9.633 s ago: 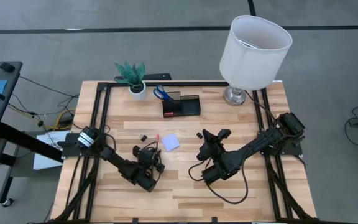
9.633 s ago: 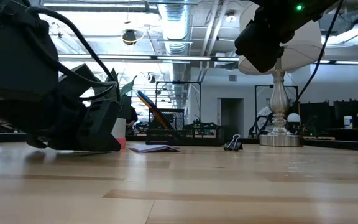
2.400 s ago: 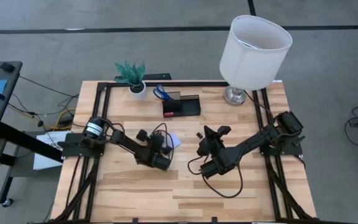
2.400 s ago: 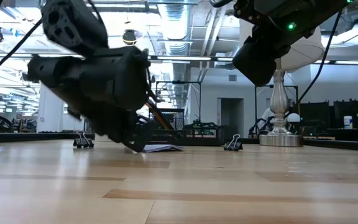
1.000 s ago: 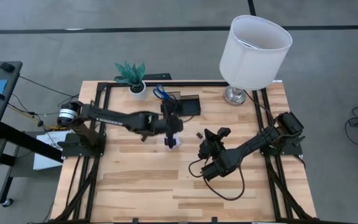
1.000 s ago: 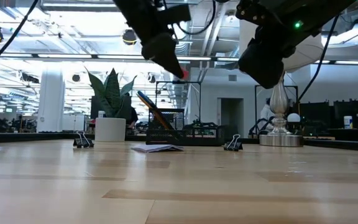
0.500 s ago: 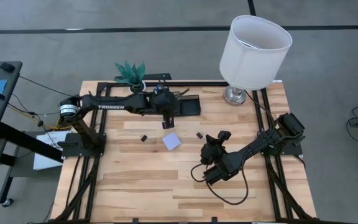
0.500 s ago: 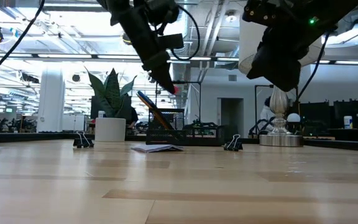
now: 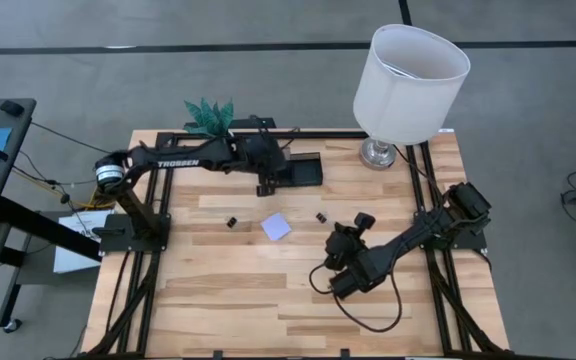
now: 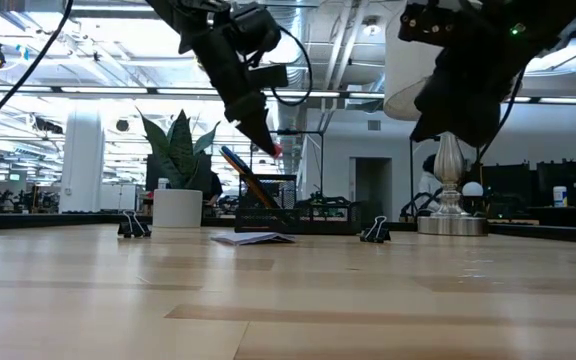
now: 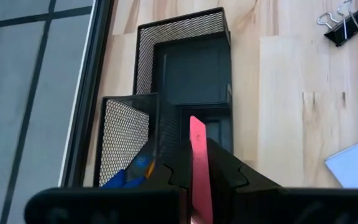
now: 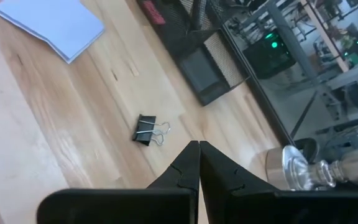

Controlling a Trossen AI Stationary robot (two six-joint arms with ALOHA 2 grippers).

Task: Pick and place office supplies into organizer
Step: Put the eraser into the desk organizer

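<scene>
Red bit [image 11: 198,163] clamped in left pincer [image 11: 199,177] above black organizer [image 11: 185,74], right pincer [image 12: 198,163] closed, empty

The left arm [image 9: 183,161] bears the white word "TROSSEN".

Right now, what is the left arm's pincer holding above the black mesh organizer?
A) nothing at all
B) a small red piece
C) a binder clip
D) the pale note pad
B: in the left wrist view the left pincer is shut on a small red piece, poised over the black mesh organizer; the note pad and binder clip lie on the table.
</scene>
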